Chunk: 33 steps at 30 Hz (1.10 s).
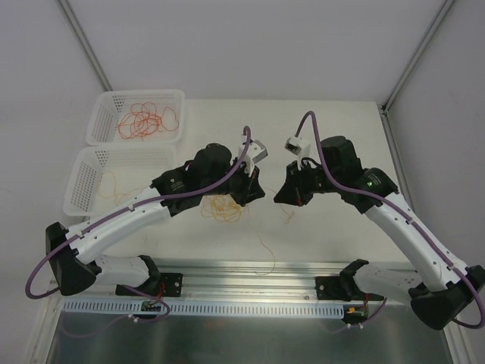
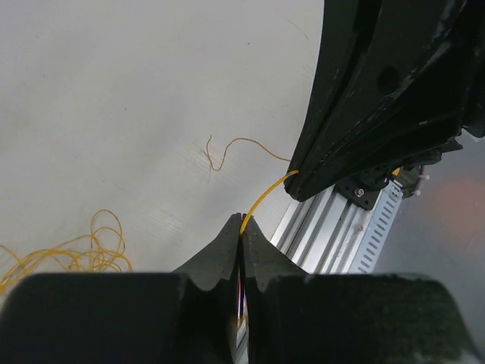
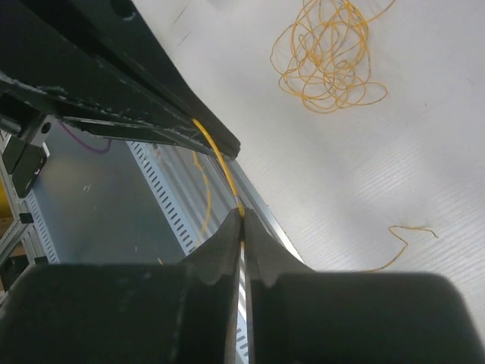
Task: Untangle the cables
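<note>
In the top view both arms meet over the middle of the table. My left gripper (image 1: 258,192) (image 2: 242,225) is shut on a thin yellow-orange cable (image 2: 265,199). That strand runs in a short arc to the black fingers of the other arm (image 2: 356,136). My right gripper (image 1: 277,197) (image 3: 242,216) is shut on the same yellow cable (image 3: 220,163). A loose tangle of yellow cables (image 1: 221,208) (image 3: 326,57) (image 2: 76,258) lies on the table under the left gripper. Red-orange cables (image 1: 145,121) sit in the far white basket.
Two white mesh baskets stand at the back left, the far one (image 1: 102,114) and the nearer one (image 1: 79,182), which holds a thin yellow strand. An aluminium rail (image 1: 250,277) and a slotted duct (image 1: 227,309) run along the near edge. A stray cable end (image 3: 402,235) lies on the table.
</note>
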Motion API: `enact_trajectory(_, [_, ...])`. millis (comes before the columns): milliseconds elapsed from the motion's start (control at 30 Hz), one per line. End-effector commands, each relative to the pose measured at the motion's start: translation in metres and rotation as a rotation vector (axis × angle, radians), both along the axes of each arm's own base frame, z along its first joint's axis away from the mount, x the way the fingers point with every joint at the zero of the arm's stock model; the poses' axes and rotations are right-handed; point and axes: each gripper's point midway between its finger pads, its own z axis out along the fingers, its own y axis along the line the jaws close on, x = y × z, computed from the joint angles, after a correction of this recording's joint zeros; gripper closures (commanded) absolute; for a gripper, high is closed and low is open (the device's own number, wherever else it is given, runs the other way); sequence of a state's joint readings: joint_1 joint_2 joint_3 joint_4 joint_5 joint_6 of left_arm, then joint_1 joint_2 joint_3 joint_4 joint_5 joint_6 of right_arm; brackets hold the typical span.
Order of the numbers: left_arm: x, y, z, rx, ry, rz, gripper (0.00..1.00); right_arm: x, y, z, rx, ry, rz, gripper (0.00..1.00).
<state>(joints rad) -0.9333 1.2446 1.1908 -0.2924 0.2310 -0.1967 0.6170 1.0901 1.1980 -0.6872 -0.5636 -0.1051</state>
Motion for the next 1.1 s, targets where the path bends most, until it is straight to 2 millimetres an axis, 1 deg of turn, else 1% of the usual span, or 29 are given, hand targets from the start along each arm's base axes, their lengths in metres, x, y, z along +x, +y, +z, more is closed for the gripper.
enact_trajectory(0, [0.003, 0.004, 0.03, -0.055, -0.065, 0.032, 1.0, 0.003, -0.001, 0.007, 0.019, -0.053, -0.012, 0.94])
enact_trajectory(33, [0.008, 0.01, 0.034, -0.057, -0.087, 0.07, 1.0, 0.002, -0.002, 0.005, 0.011, -0.053, -0.019, 0.91])
enact_trajectory(67, [0.01, 0.013, 0.038, -0.061, -0.1, 0.09, 1.0, 0.003, -0.004, 0.006, 0.009, -0.061, -0.031, 0.78])
enact_trajectory(133, [0.015, 0.02, 0.049, -0.075, -0.132, 0.132, 1.0, 0.002, -0.008, 0.008, 0.007, -0.074, -0.047, 0.61])
enact_trajectory(167, [0.022, 0.024, 0.054, -0.075, -0.154, 0.175, 1.0, 0.003, -0.011, 0.008, 0.001, -0.085, -0.058, 0.54])
enact_trajectory(233, [0.027, 0.031, 0.07, -0.096, -0.187, 0.209, 1.0, 0.001, -0.016, 0.012, -0.002, -0.101, -0.07, 0.46])
enact_trajectory(267, [0.034, 0.036, 0.076, -0.098, -0.207, 0.246, 1.0, 0.002, -0.018, 0.012, -0.009, -0.112, -0.084, 0.36])
enact_trajectory(300, [0.039, 0.041, 0.088, -0.115, -0.228, 0.27, 1.0, 0.001, -0.021, 0.014, -0.011, -0.123, -0.092, 0.31])
enact_trajectory(333, [0.042, 0.044, 0.095, -0.121, -0.245, 0.281, 1.0, -0.001, -0.024, 0.017, -0.007, -0.138, -0.101, 0.26])
enact_trajectory(367, [0.047, 0.049, 0.101, -0.129, -0.259, 0.3, 1.0, 0.001, -0.028, 0.017, -0.015, -0.153, -0.124, 0.18])
enact_trajectory(400, [0.056, 0.058, 0.113, -0.144, -0.278, 0.339, 1.0, 0.002, -0.031, 0.017, -0.018, -0.166, -0.138, 0.14])
enact_trajectory(433, [0.062, 0.065, 0.12, -0.15, -0.29, 0.369, 1.0, 0.0, -0.035, 0.023, -0.007, -0.192, -0.151, 0.1])
enact_trajectory(467, [0.067, 0.072, 0.125, -0.156, -0.301, 0.398, 1.0, 0.002, -0.04, 0.02, -0.02, -0.205, -0.177, 0.05])
enact_trajectory(500, [0.081, 0.09, 0.135, -0.157, -0.324, 0.481, 1.0, 0.003, -0.043, 0.021, -0.022, -0.217, -0.192, 0.03])
enact_trajectory(533, [0.088, 0.101, 0.138, -0.159, -0.332, 0.529, 1.0, 0.002, -0.047, 0.023, -0.017, -0.237, -0.207, 0.0])
enact_trajectory(600, [0.103, 0.124, 0.145, -0.161, -0.344, 0.628, 1.0, 0.005, -0.054, 0.016, -0.04, -0.241, -0.249, 0.0])
enact_trajectory(633, [0.114, 0.148, 0.148, -0.159, -0.353, 0.729, 1.0, 0.005, -0.056, 0.015, -0.046, -0.241, -0.261, 0.0])
enact_trajectory(667, [0.121, 0.163, 0.149, -0.146, -0.361, 0.796, 1.0, 0.005, -0.058, 0.013, -0.048, -0.239, -0.273, 0.0])
enact_trajectory(700, [0.123, 0.178, 0.151, -0.138, -0.37, 0.848, 1.0, 0.005, -0.06, 0.009, -0.057, -0.232, -0.278, 0.0])
enact_trajectory(767, [0.131, 0.214, 0.153, -0.112, -0.389, 0.99, 1.0, 0.003, -0.063, 0.007, -0.059, -0.227, -0.297, 0.0])
enact_trajectory(800, [0.129, 0.226, 0.16, -0.126, -0.398, 1.026, 1.0, 0.003, -0.064, 0.005, -0.062, -0.226, -0.302, 0.01])
enact_trajectory(833, [0.127, 0.24, 0.161, -0.11, -0.402, 1.077, 1.0, 0.003, -0.066, 0.002, -0.068, -0.219, -0.311, 0.0])
enact_trajectory(900, [0.122, 0.264, 0.171, -0.106, -0.434, 1.147, 1.0, 0.002, -0.07, 0.001, -0.072, -0.227, -0.326, 0.0])
enact_trajectory(933, [0.12, 0.273, 0.171, -0.091, -0.441, 1.175, 1.0, 0.002, -0.072, -0.001, -0.08, -0.224, -0.334, 0.0])
enact_trajectory(1000, [0.113, 0.301, 0.177, -0.053, -0.479, 1.272, 1.0, 0.002, -0.072, -0.003, -0.085, -0.22, -0.335, 0.0])
enact_trajectory(1033, [0.111, 0.308, 0.177, -0.036, -0.486, 1.298, 1.0, 0.002, -0.072, -0.004, -0.087, -0.217, -0.335, 0.0])
enact_trajectory(1067, [0.108, 0.323, 0.174, 0.004, -0.491, 1.355, 1.0, 0.001, -0.071, -0.004, -0.086, -0.214, -0.332, 0.0])
